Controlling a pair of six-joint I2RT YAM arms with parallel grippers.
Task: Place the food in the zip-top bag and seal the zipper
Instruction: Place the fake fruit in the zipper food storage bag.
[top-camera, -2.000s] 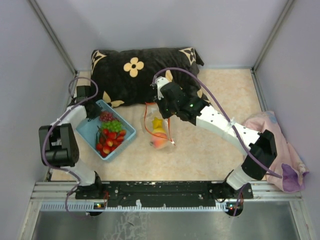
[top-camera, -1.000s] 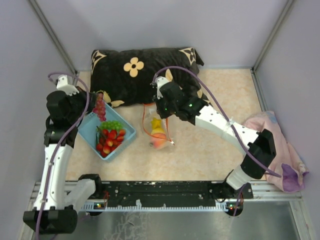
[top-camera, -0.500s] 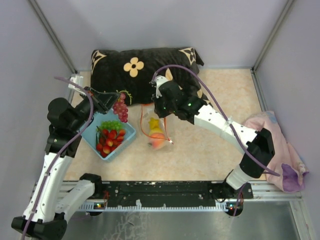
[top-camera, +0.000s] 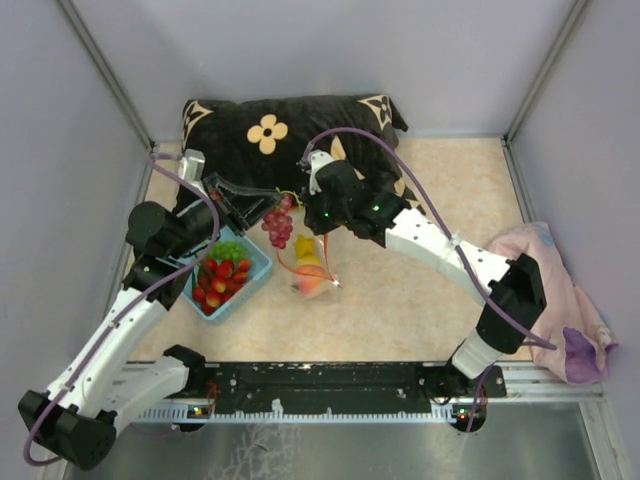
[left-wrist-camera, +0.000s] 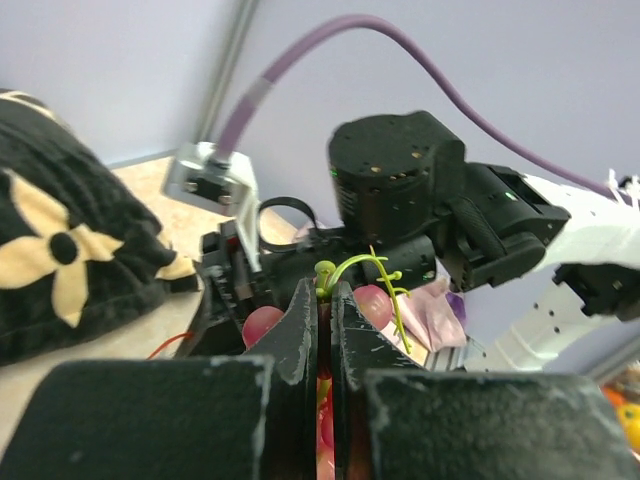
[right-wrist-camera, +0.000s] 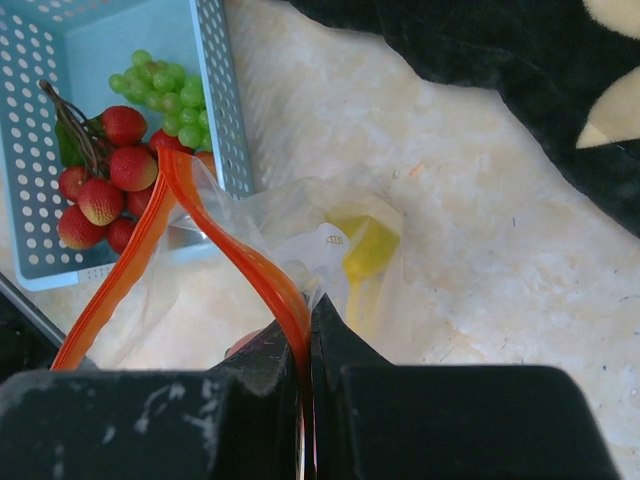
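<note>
My left arm stretches over the light blue latticed plastic basket (top-camera: 256, 264) with the wrist turned toward the middle. My left pincer (left-wrist-camera: 322, 300) is closed on the green stem of a bunch of dark red toy grapes (top-camera: 277, 226), which hangs just beside the small clear crinkly plastic bag (top-camera: 312, 268).

My right arm reaches forward and to the left. My right pincer (right-wrist-camera: 305, 335) points down and pinches the bag's thin red-orange zipper strip (right-wrist-camera: 240, 250). In the bag are 1 yellow toy fruit (right-wrist-camera: 366, 248) and 1 orange toy peach (top-camera: 314, 285).

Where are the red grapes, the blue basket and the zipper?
red grapes (top-camera: 277, 223), top view, middle of bunch.
blue basket (right-wrist-camera: 225, 110), right wrist view, side wall.
zipper (right-wrist-camera: 240, 257), right wrist view, middle of strip.
</note>
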